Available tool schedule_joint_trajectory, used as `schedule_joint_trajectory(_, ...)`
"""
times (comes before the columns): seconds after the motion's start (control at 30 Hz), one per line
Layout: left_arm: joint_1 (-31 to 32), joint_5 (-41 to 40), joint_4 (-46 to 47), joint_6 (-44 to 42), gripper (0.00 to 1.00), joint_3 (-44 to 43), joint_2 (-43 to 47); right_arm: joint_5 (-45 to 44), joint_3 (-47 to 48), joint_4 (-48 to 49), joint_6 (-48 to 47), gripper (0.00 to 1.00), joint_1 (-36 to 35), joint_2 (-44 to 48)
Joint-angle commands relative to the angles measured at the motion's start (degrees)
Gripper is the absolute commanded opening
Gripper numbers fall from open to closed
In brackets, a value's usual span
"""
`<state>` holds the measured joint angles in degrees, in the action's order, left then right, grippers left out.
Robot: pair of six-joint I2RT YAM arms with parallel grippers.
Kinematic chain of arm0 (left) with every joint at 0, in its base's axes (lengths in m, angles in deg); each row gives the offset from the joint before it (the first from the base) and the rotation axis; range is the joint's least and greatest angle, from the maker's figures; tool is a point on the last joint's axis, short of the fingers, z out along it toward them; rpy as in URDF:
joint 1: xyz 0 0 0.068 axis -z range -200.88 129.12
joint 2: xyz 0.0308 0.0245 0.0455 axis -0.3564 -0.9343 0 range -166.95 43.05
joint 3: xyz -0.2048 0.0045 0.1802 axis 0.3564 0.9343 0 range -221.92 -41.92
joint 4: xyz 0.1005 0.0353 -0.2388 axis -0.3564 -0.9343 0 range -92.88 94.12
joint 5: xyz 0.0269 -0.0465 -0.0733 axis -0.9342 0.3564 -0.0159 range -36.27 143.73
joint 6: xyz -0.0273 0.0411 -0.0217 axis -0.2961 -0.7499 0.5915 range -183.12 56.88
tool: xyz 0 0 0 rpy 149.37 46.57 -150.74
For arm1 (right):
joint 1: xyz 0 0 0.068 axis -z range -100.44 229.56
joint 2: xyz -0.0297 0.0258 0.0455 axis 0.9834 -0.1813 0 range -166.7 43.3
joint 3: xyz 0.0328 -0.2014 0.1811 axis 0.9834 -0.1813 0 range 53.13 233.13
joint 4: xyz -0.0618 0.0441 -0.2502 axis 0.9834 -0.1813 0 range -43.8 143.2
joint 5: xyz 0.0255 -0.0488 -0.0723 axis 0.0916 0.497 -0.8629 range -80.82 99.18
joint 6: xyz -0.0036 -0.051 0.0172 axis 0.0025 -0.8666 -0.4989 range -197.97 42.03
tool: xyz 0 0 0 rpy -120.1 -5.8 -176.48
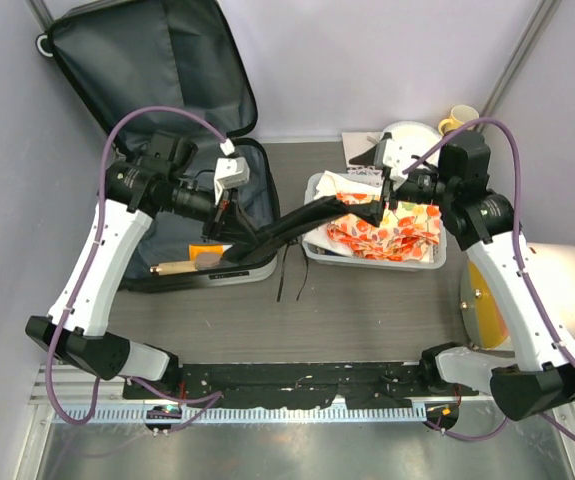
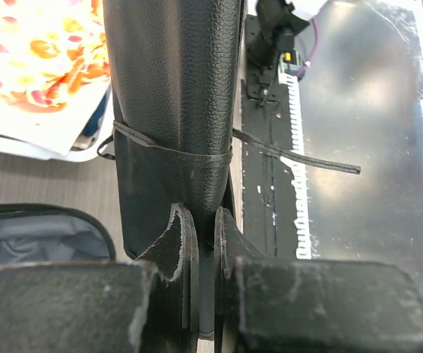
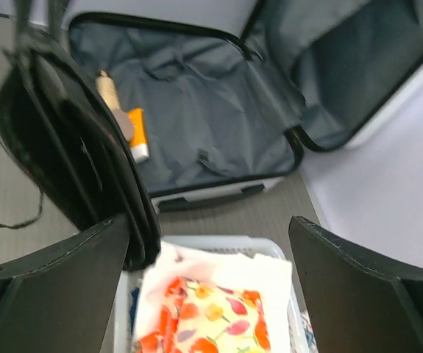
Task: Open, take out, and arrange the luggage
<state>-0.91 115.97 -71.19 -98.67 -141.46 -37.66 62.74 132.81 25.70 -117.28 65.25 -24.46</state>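
Note:
The luggage point(image 1: 182, 130) lies open at the back left, its lid leaning on the wall and its grey lining point(image 3: 196, 110) showing. My left gripper point(image 1: 235, 228) is shut on the edge of a black leather pouch point(image 2: 174, 95) with a thin strap around it. It holds the pouch out over the table, toward the white basket point(image 1: 317, 245). My right gripper point(image 3: 211, 287) stands wide open above the basket, with nothing between its fingers. The pouch's far end point(image 3: 71, 147) is just beside the right gripper's left finger point(image 3: 49, 279).
The basket rim point(image 3: 218, 244) frames a folded floral cloth point(image 1: 387, 228). An orange packet point(image 3: 137, 140) and a beige bottle point(image 3: 112, 95) lie in the luggage. A yellow mug point(image 1: 459, 117) stands back right, and a white dome point(image 1: 567, 290) with a yellow disc point(image 1: 487, 310) lies at the right.

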Motion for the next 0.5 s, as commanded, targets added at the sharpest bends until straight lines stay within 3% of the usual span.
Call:
schedule_joint_trajectory(0.0, 2.0, 5.4, -2.8, -5.0, 0.0, -2.4, 1.3, 3.3, 0.0, -1.5, 0.0, 0.95, -5.2, 4.0)
schedule_joint_trajectory(0.2, 2.6, 4.7, -2.5, -5.0, 0.0, -2.5, 0.7, 0.3, 1.4, -11.2, -8.1, 0.95, -8.5, 4.4)
schedule_joint_trajectory(0.47, 1.0, -0.2, 1.2, -6.3, 0.0, 3.1, 3.0, -14.9, 1.7, -24.8, -15.6, 0.95, -8.4, 7.1)
